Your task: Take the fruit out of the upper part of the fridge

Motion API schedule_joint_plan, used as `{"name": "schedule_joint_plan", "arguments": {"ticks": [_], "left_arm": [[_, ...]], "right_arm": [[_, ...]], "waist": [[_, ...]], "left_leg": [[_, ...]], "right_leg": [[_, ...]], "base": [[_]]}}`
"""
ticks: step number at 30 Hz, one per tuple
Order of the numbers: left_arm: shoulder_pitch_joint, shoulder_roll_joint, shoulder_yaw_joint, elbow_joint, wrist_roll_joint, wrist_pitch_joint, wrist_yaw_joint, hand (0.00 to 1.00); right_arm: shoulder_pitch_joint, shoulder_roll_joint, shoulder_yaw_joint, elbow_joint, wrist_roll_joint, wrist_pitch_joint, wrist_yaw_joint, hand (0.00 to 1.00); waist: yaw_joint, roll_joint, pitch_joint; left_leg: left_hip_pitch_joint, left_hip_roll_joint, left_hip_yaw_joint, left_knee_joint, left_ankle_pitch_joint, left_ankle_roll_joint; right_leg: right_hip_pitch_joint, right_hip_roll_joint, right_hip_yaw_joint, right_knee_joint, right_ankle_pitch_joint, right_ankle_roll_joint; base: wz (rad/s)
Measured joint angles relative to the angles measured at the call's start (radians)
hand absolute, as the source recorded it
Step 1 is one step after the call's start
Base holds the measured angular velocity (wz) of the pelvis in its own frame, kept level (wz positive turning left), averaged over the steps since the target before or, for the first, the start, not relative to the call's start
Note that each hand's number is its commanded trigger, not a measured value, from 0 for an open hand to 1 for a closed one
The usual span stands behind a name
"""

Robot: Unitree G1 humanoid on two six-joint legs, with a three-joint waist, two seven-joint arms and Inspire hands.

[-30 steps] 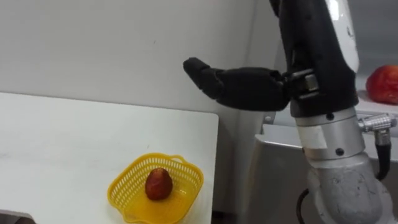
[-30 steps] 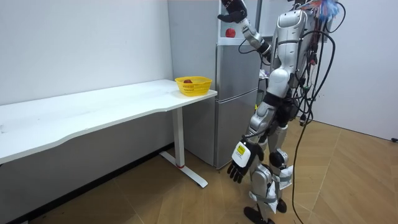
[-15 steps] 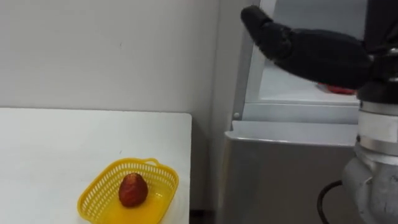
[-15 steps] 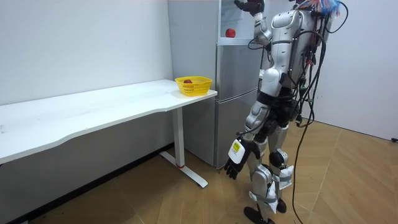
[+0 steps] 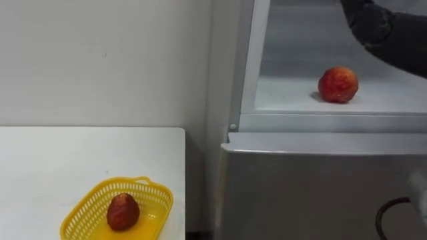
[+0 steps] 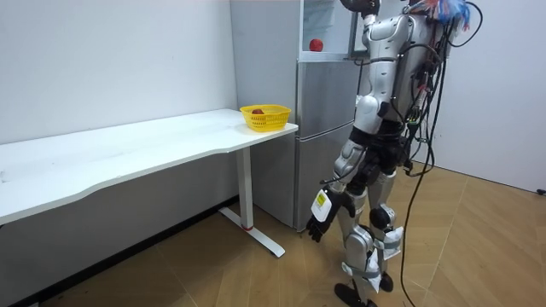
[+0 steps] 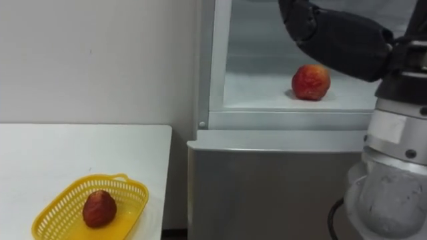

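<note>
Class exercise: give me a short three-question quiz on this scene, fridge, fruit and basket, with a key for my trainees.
1. True or false: the right robot hand holds the red fruit on the upper fridge shelf.
2. The yellow basket stands: A) on the floor; B) on the white table; C) inside the fridge.
3. Fill in: the basket holds ___ dark red fruit.
Key: 1 false, the hand is above it, not around it; 2 B; 3 one.
</note>
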Motion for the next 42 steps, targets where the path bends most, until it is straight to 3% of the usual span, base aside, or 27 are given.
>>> {"name": "schedule_joint_plan", "arguments": {"ticks": [5, 9, 14, 27, 35, 42], "left_arm": [[0.000, 0.001, 0.002, -0.018, 0.018, -0.002, -0.015, 0.00], [0.002, 0.002, 0.006, -0.021, 0.018, -0.004, -0.030, 0.00], [0.002, 0.007, 0.060, -0.021, 0.018, -0.007, -0.046, 0.00], [0.029, 0.010, 0.061, -0.046, 0.018, -0.018, -0.075, 0.00], [0.045, 0.013, 0.061, -0.069, 0.015, -0.006, -0.080, 0.00], [0.056, 0.012, 0.070, -0.072, 0.019, 0.006, -0.084, 0.00]], "right_arm": [[0.001, -0.041, -0.017, 0.081, 0.029, 0.001, 0.000, 0.00], [0.025, -0.044, -0.029, 0.120, 0.073, 0.007, 0.017, 0.00], [0.028, -0.062, -0.064, 0.206, 0.130, 0.016, 0.050, 0.00], [0.027, -0.104, -0.079, 0.268, 0.140, 0.024, 0.112, 0.00], [-0.005, -0.160, -0.074, 0.392, 0.206, 0.086, 0.126, 0.00], [-0.048, -0.166, -0.074, 0.451, 0.241, 0.109, 0.137, 0.00]], "waist": [[0.003, -0.001, -0.0005], [0.004, -0.004, 0.0006], [0.006, -0.011, 0.0028], [0.008, -0.022, -0.0048], [0.013, -0.020, -0.0037], [0.012, -0.027, -0.0016]], "left_leg": [[0.002, 0.000, 0.000, 0.000, 0.000, 0.000], [0.004, 0.000, -0.001, 0.000, 0.000, 0.000], [0.000, 0.000, -0.002, 0.000, 0.000, 0.000], [-0.033, 0.001, 0.000, 0.012, 0.000, 0.000], [-0.031, 0.002, -0.004, 0.010, 0.000, 0.000], [-0.032, 0.002, -0.003, 0.009, 0.000, 0.000]], "right_leg": [[0.001, -0.001, 0.000, 0.000, 0.000, 0.000], [0.007, 0.000, -0.003, -0.003, 0.000, 0.000], [0.002, -0.001, -0.005, -0.002, 0.000, 0.000], [-0.024, -0.002, -0.009, -0.001, 0.000, 0.000], [-0.022, -0.002, -0.018, 0.000, 0.000, 0.000], [-0.024, -0.001, -0.021, 0.000, 0.000, 0.000]], "base": [[0.00], [0.00], [0.00], [0.01], [0.00], [0.00]]}}
